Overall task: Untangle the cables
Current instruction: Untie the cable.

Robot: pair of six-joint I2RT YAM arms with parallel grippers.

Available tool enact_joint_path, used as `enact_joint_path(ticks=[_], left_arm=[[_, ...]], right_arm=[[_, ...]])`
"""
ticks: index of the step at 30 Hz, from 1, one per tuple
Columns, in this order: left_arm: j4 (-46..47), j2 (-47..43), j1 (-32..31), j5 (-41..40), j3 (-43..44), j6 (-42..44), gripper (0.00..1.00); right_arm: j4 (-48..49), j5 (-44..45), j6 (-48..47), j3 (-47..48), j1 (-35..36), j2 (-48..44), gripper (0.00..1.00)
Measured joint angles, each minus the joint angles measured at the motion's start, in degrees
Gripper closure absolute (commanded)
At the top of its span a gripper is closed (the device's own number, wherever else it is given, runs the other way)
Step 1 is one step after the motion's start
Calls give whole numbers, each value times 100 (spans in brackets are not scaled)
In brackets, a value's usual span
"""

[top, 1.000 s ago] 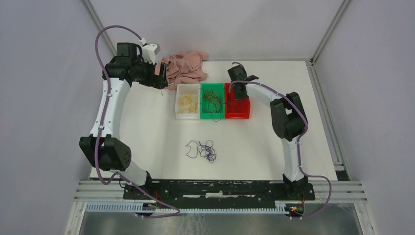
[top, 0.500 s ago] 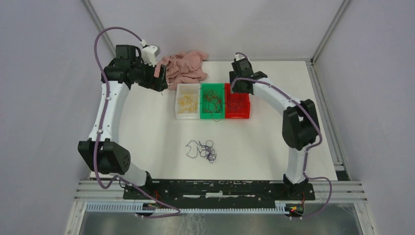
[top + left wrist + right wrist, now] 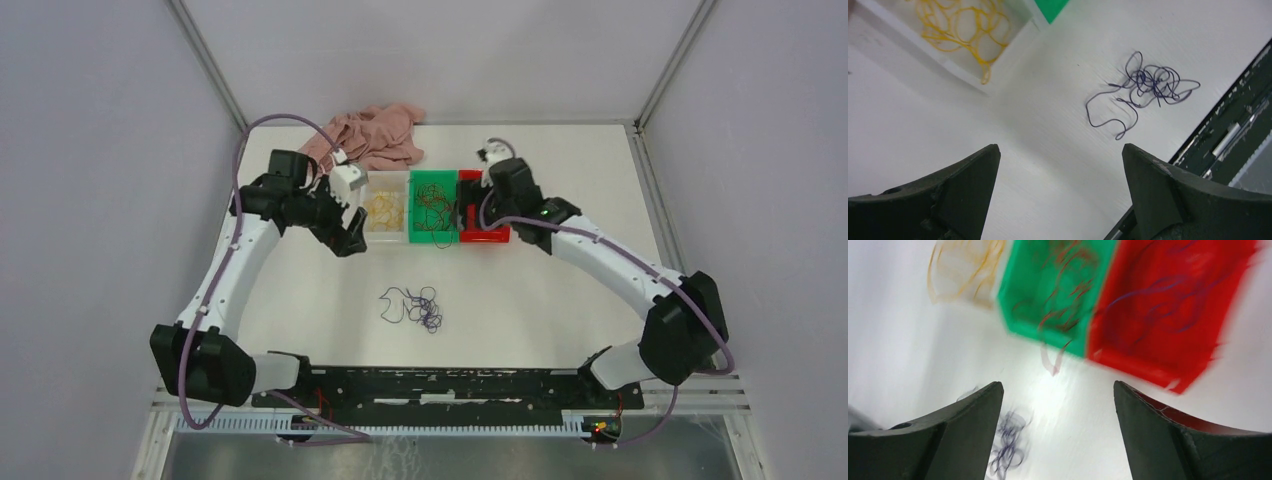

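A loose tangle of thin purple cables point(image 3: 417, 308) lies on the white bench point(image 3: 300, 290), well apart from three plastic trays. The white tray point(image 3: 400, 238) holds curly yellow cables point(image 3: 384, 208), and the green tray point(image 3: 416, 190) holds red-brown cables point(image 3: 434, 207). The left hand point(image 3: 350, 236) hangs released and empty beside the white tray. The right hand point(image 3: 470, 215), fingers spread and empty, is above the red tray point(image 3: 490, 237).

Colour-wise it's pretty tidy: the yellow cables point(image 3: 384, 208) sit in a white bin point(image 3: 385, 238) and the reddish-brown cables point(image 3: 433, 205) in a green bin point(image 3: 433, 177). A red bin point(image 3: 485, 236) shows a few purple strands point(image 3: 1168, 295), blurry though. The purple tangle point(image 3: 415, 306) looks dark violet on the plain white table point(image 3: 560, 300). The garment point(image 3: 375, 135) is dusty pink. The left arm point(image 3: 225, 280) and right arm point(image 3: 610, 265) are white with black joints and lilac hoses point(image 3: 290, 117).
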Motion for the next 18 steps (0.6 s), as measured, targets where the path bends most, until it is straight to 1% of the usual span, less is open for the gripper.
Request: enact_joint_path(ticks=[3, 6, 9, 12, 18], left_arm=[[-98, -4, -249, 33, -389, 280, 1], [-81, -33, -203, 35, -431, 402, 1], [-48, -70, -59, 37, -358, 422, 1], [-7, -70, 164, 44, -212, 426, 1], [114, -87, 695, 146, -4, 428, 1]], right_arm=[[48, -284, -109, -382, 979, 149, 24], [122, -468, -181, -448, 1930, 490, 30], [170, -538, -210, -280, 2761, 1019, 34], [184, -557, -195, -15, 3115, 1532, 39], [247, -531, -42, 339, 3169, 2284, 45]])
